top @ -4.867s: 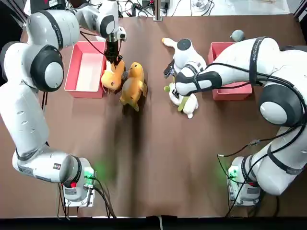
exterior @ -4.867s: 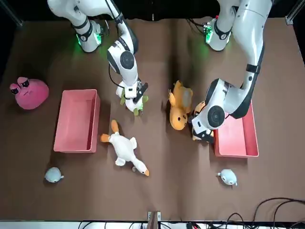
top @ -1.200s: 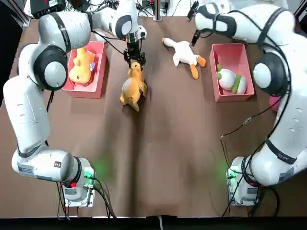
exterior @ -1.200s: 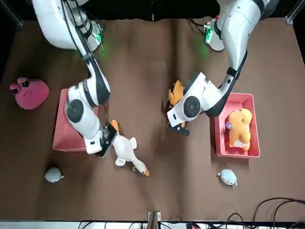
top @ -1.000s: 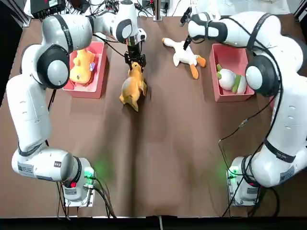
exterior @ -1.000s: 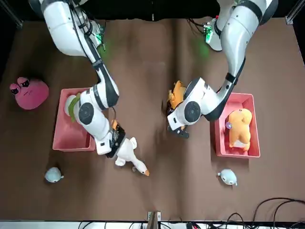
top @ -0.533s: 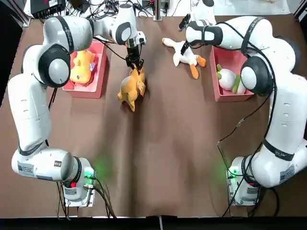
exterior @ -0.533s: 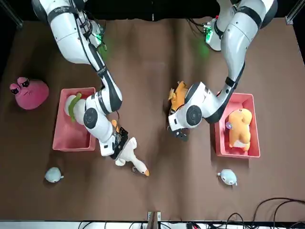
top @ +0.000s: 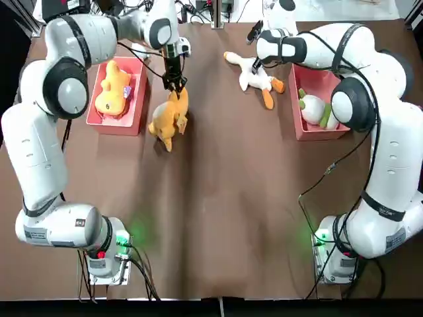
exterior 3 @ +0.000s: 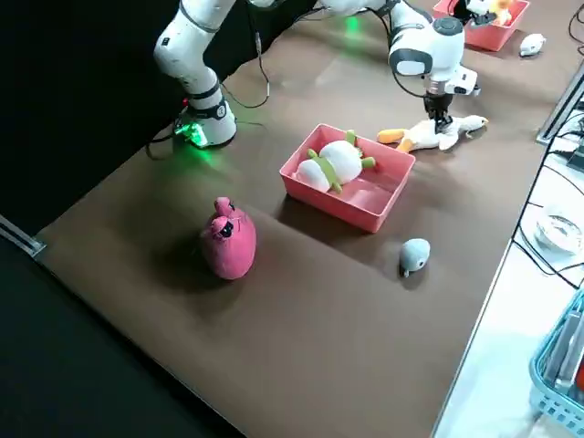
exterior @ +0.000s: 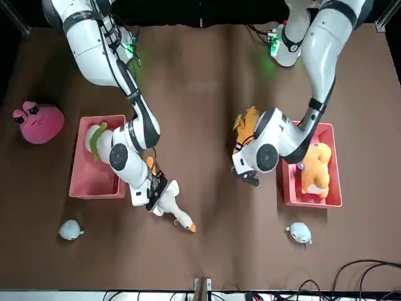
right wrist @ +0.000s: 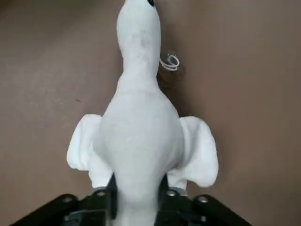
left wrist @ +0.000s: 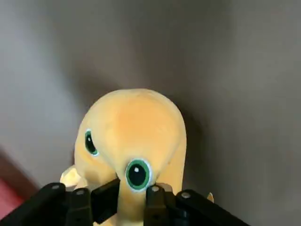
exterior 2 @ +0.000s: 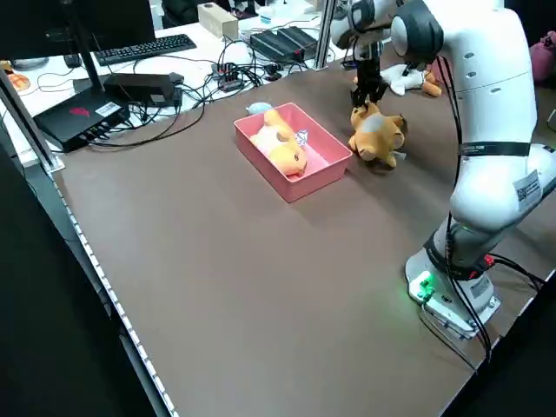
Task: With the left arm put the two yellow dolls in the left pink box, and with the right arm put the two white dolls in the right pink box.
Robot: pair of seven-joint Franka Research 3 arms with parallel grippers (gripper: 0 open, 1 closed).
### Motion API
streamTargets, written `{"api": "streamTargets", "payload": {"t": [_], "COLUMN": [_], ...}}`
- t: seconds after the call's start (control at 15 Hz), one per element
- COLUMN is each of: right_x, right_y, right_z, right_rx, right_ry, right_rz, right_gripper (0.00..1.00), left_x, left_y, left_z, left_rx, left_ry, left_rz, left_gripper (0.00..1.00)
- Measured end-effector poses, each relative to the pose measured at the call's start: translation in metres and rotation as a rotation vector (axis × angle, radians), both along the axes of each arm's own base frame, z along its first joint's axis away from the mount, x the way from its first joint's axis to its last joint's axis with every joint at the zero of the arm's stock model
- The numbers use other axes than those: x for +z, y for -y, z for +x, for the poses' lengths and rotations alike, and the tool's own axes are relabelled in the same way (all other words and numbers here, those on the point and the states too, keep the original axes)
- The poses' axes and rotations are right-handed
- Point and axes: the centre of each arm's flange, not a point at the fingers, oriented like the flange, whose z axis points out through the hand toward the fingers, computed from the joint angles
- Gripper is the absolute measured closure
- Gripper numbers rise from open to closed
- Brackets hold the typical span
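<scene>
From overhead, the left gripper is clamped on the top of the second yellow doll, which hangs just beside the left pink box; the first yellow doll already lies inside it. The right gripper is down on the white goose doll, near the right pink box, where a white doll with green trim already rests. The front view shows the goose doll lying on the brown table, so its lift appears not yet begun. In the left wrist view the fingers pinch the yellow doll's head near the eye. In the right wrist view the fingers press into the goose's body from either side. Each arm seems to be on its second doll: the left needs to carry sideways over the box wall and release; the right must lift, then swing to its box.
</scene>
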Motion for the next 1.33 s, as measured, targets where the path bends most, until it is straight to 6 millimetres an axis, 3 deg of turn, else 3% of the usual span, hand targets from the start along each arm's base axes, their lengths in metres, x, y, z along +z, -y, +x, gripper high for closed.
{"api": "streamTargets", "payload": {"t": [0.13, 0.33, 0.4, 0.47, 0.6, 0.73, 0.87, 1.07, 1.2, 1.33], "right_x": [0.006, 0.044, 0.088, 0.109, 0.144, 0.166, 0.166, 0.134, 0.117, 0.096], "right_y": [-0.003, -0.001, 0.022, 0.041, 0.092, 0.151, 0.217, 0.297, 0.323, 0.331], "right_z": [-0.001, -0.007, -0.018, -0.025, -0.042, -0.058, -0.070, -0.085, -0.091, -0.092], "right_rx": [0.004, 0.016, 0.000, -0.018, -0.074, -0.146, -0.222, -0.279, -0.304, -0.321], "right_ry": [0.006, -0.029, -0.049, -0.055, -0.091, -0.143, -0.193, -0.242, -0.269, -0.274], "right_rz": [0.003, -0.004, -0.011, -0.013, -0.021, -0.028, -0.032, -0.029, -0.027, -0.029], "right_gripper": [0.83, 0.85, 0.85, 0.85, 0.85, 0.85, 0.85, 0.85, 0.85, 0.90], "left_x": [0.023, 0.068, 0.095, 0.106, 0.122, 0.129, 0.127, 0.115, 0.103, 0.090], "left_y": [-0.010, -0.012, -0.026, -0.041, -0.093, -0.151, -0.189, -0.200, -0.200, -0.203], "left_z": [-0.002, -0.010, -0.010, -0.005, 0.012, 0.030, 0.041, 0.044, 0.049, 0.053], "left_rx": [0.048, 0.116, 0.147, 0.171, 0.244, 0.292, 0.297, 0.294, 0.278, 0.269], "left_ry": [-0.032, -0.055, -0.064, -0.066, -0.057, -0.021, 0.008, 0.005, 0.030, 0.040], "left_rz": [0.064, 0.156, 0.200, 0.213, 0.240, 0.291, 0.348, 0.382, 0.400, 0.412], "left_gripper": [0.87, 0.87, 0.87, 0.87, 0.87, 0.87, 0.87, 0.87, 0.87, 0.87]}}
